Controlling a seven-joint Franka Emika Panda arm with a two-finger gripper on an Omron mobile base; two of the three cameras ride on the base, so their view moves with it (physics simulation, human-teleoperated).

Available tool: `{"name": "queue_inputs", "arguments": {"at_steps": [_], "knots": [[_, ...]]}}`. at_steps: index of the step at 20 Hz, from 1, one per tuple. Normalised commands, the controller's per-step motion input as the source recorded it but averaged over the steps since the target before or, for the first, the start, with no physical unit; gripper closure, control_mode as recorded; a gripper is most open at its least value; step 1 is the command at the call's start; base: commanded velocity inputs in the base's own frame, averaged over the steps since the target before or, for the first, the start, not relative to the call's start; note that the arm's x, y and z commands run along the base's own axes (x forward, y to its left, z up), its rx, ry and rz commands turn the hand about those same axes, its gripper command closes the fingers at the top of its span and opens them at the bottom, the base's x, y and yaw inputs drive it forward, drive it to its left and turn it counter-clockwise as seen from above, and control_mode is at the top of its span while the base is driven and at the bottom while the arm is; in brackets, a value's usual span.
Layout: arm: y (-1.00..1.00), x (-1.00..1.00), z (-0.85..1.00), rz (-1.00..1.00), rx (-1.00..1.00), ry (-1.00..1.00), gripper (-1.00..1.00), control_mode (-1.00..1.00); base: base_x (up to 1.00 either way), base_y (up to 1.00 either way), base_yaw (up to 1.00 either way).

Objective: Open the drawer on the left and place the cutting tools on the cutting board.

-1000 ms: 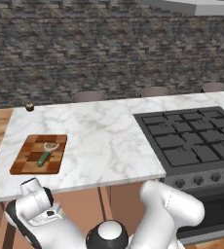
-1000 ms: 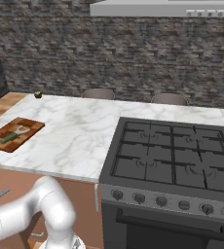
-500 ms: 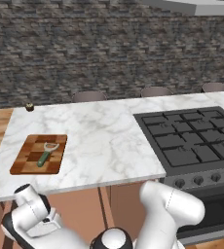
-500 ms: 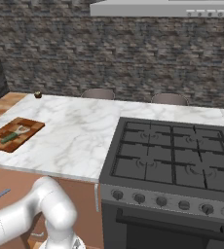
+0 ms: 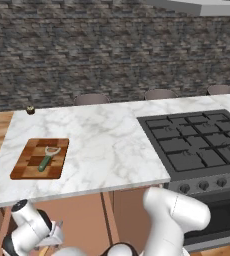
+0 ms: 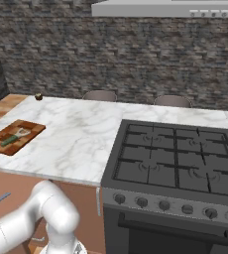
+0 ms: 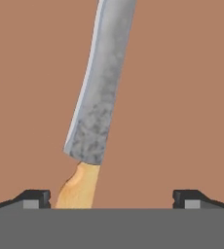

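Over the last sec the arm has dropped lower below the counter's near-left edge, and the gripper (image 7: pixel 112 198) now sits right over the knife (image 7: pixel 98 92) in the drawer (image 7: pixel 182 73), jaws at full spread w/ nothing held; tips stand either side of the tan handle, which sits closer to the left tip than the right. So the peeler (image 5: pixel 48 157) is done, already lying on the cutting board (image 5: pixel 32 161) at the far-left of the marble counter (image 5: pixel 112 145), and the knife is the last tool to fetch; approx. halfway or a bit past, by my reckoning. In the hand cam the blade runs up and away at a slight tilt, flat on the brown drawer floor, w/ bare floor all round it, so there's room to close on the handle w/o hitting a wall, tho I can't tell how near the drawer's sides really are from this close crop. The wrist is in front of the counter edge in the left base view, so the lift probably needs to rise before moving in over the counter, else it clips the marble edge. Board has free space beside the peeler for the knife.
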Motion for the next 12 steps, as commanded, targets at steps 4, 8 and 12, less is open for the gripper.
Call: {"name": "queue_inputs", "arguments": {"at_steps": [4,8,12], "knots": [[0.06,0.01,-0.15,0.00,0.00,-0.19,-1.00,-1.00,0.00,0.00,0.00],[0.04,0.00,-0.12,0.00,0.01,-0.19,-1.00,-1.00,0.00,0.00,0.00],[0.04,0.00,-0.18,0.00,0.01,-0.17,-1.00,-1.00,0.00,0.00,0.00]]}}
